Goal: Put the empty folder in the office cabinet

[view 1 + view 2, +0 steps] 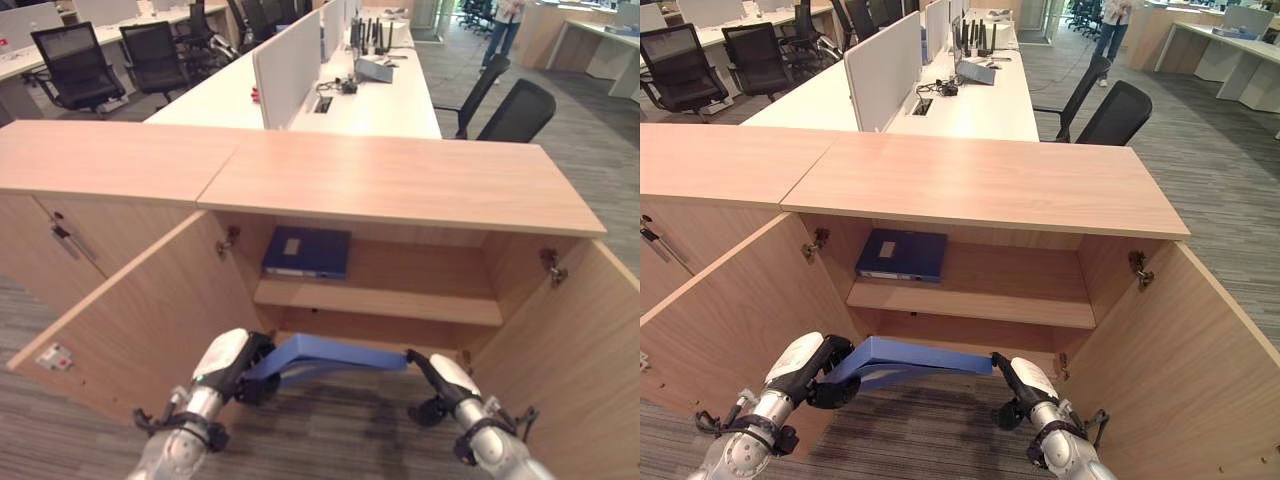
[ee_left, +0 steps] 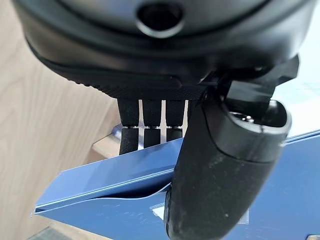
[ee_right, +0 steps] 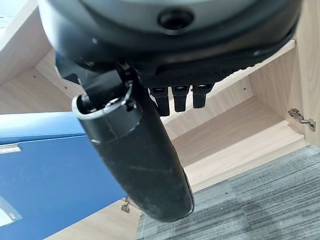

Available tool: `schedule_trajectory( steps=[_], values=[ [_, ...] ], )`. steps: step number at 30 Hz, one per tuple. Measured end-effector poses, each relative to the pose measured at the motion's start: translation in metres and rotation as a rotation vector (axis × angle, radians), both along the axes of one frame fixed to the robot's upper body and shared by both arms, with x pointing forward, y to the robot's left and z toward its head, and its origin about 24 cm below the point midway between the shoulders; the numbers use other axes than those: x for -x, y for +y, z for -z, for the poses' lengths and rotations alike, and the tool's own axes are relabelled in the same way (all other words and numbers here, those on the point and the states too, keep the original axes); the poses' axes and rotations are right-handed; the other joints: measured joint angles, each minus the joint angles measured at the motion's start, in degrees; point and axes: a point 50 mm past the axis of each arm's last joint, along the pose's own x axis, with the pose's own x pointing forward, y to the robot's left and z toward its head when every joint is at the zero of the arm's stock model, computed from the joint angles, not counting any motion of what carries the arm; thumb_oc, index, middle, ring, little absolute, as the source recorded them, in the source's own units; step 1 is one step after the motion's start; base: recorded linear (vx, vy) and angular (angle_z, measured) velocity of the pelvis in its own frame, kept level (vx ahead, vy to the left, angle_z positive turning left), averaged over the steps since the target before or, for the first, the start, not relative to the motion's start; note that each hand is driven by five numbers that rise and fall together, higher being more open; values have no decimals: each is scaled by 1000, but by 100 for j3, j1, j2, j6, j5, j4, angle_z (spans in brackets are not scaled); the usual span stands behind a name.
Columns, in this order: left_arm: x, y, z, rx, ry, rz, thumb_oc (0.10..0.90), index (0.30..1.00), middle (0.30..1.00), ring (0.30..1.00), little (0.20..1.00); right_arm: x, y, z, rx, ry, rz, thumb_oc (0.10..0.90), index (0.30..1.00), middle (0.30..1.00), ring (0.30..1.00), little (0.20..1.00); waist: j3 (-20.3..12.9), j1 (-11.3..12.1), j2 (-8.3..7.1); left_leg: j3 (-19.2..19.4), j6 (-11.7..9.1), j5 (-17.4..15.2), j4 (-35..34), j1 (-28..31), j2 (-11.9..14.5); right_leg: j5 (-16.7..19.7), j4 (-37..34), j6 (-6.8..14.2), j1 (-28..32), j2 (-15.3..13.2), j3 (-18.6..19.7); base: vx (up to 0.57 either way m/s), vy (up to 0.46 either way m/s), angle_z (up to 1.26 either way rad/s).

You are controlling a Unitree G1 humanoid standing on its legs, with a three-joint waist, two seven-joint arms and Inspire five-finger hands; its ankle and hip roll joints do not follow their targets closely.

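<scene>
The blue folder [image 1: 335, 353] hangs between both hands at the cabinet's [image 1: 400, 185] open front: the left robot hand [image 1: 235, 365] pinches one end, thumb over fingers; the right robot hand [image 1: 435, 378] touches the other, its grasp unclear. Beyond, a dark binder [image 1: 307, 252] lies on the shelf's [image 1: 380, 300] left end.

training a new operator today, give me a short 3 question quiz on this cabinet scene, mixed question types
1. True or false: both cabinet doors are shut.
2. Multiple choice: where does the dark blue binder lie?
A. on top of the cabinet
B. on the upper shelf inside the cabinet, towards its left
C. on the carpet
3. Short answer: which robot hand holds which end of the blue folder?

Key
1. False: both stand open.
2. B
3. The left robot hand grips its left end, with the thumb over the cover in the left wrist view. The right robot hand is at its right end, low in front of the open cabinet.
</scene>
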Motion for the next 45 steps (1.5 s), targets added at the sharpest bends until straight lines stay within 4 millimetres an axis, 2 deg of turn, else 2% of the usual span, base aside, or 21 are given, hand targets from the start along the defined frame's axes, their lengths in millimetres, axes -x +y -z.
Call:
schedule_trajectory(
  steps=[3, 12, 20, 25, 27, 31, 45],
  values=[
    [-4, -2, -2, 0, -14, 11, 400, 300, 300, 300, 300, -3, 0, -2, 6, -7, -2, 800, 900, 900, 900, 900, 1, -4, 0, 5, 56, 37, 18, 1, 1, 5, -1, -5, 1, 1, 1, 0, 0, 0],
    [-12, -6, -8, 1, -42, 28, 400, 300, 300, 300, 300, -12, -2, -8, 24, -36, -4, 800, 900, 900, 900, 900, 1, 1, 0, 7, 11, 10, 0, 1, 2, 8, 0, -4, 0, 2, 4, -4, 0, 0],
    [-13, -7, -8, 15, -38, 31, 400, 300, 300, 300, 300, -12, -3, -8, 32, -37, -1, 800, 900, 900, 900, 900, 2, 1, -2, 3, 12, 10, 0, 0, 2, 7, 0, -3, 0, 1, 1, 0, 0, 0],
    [-13, -9, -9, 88, -7, 33, 400, 300, 300, 300, 300, -14, -3, -9, 36, -63, 28, 800, 900, 900, 900, 900, 4, 0, -2, 2, 12, 10, 0, 0, 2, 6, 0, -3, 0, 1, 1, 0, 0, 0],
    [-12, -12, -11, 103, -2, 55, 400, 300, 300, 300, 300, -16, -2, -10, 34, -76, 45, 800, 900, 900, 900, 900, 7, -2, -5, 2, 13, 11, 0, 0, 2, 7, 0, -3, 0, 1, 1, 0, 0, 0],
    [-8, -34, -13, 171, 44, 169, 400, 300, 300, 300, 300, -27, 12, -16, -8, -117, 39, 800, 900, 900, 900, 900, 10, -1, 0, 4, 14, 12, 1, 3, 1, 7, 0, -3, 2, 0, 2, 0, 0, 0],
    [-9, -32, -15, 242, 56, 132, 400, 300, 300, 300, 300, -35, 15, -23, -34, -164, 56, 800, 900, 900, 900, 900, 28, 12, 24, -2, 9, 8, 0, 3, 2, 4, 0, -1, 5, 2, -2, 0, 0, 0]
  ],
)
